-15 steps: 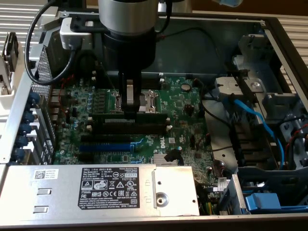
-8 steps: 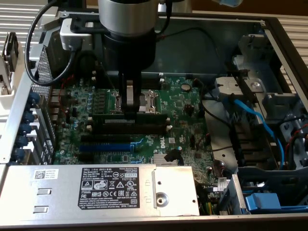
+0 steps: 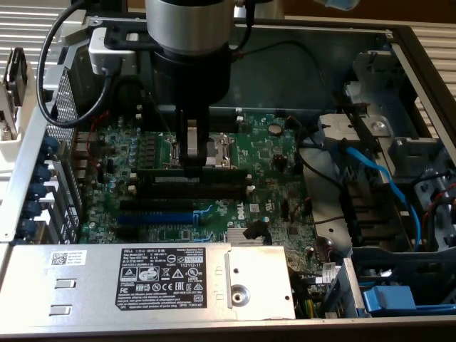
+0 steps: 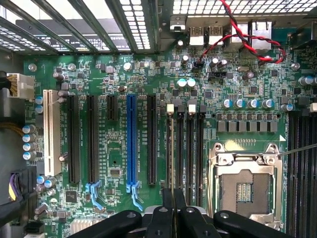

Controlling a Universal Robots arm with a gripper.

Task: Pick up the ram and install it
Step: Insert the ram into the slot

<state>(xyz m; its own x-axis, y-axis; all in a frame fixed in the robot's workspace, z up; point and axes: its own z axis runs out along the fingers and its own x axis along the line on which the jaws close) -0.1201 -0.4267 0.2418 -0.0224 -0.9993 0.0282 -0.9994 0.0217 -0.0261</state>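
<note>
One ram [image 3: 160, 172] lifted; install not finished.
My tool [image 3: 191, 165] is narrow, gripping it edge-on at the black memory slots [image 4: 190, 153]; it appears not fully seated.

A pale, brightly lit slatted surface [image 3: 21, 28] shows behind the open grey computer case [image 3: 320, 57].

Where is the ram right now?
In the middle of the exterior view, the ram stands on edge in the gripper at the black memory slots, between the CPU socket and the blue expansion slot.
</note>
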